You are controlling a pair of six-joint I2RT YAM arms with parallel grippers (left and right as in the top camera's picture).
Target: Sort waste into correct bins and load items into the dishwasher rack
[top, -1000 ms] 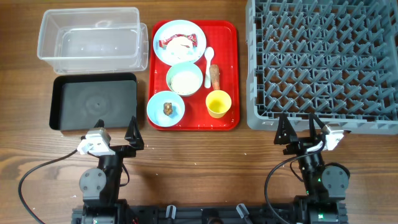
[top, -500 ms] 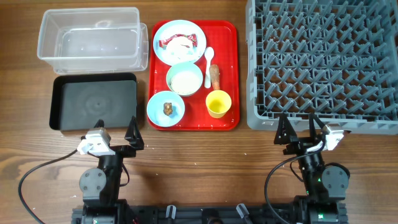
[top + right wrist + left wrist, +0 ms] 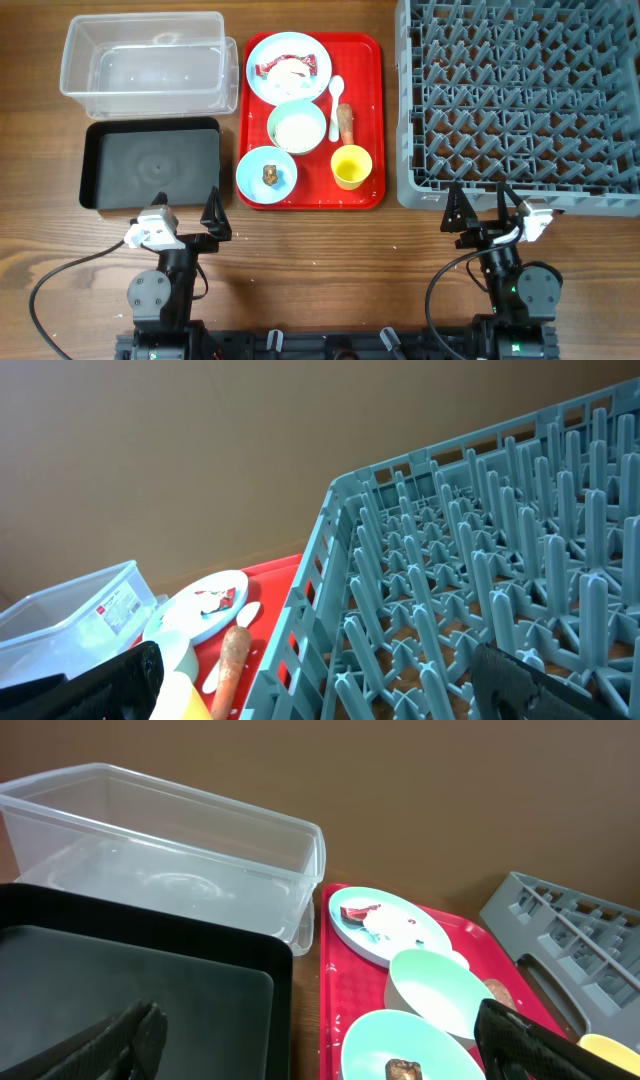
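A red serving tray [image 3: 372,110] holds a light-blue plate [image 3: 288,66] with a red-and-white wrapper [image 3: 271,67] and a white paper scrap [image 3: 294,72]. It also holds a pale green-white bowl [image 3: 296,126], a small light-blue bowl [image 3: 266,171] with a brown food chunk [image 3: 270,174], a yellow cup [image 3: 351,166], a white spoon [image 3: 336,92] and a carrot-like stick [image 3: 345,123]. The clear tub [image 3: 144,64] and black tray [image 3: 150,162] sit left. The grey dishwasher rack [image 3: 520,95] sits right. My left gripper [image 3: 186,213] and right gripper [image 3: 476,207] are open and empty near the front edge.
A few rice grains lie on the red tray by the small blue bowl [image 3: 408,1042]. In the right wrist view the rack's pegs stand close in front of the gripper. Bare wooden table [image 3: 330,250] lies between the arms.
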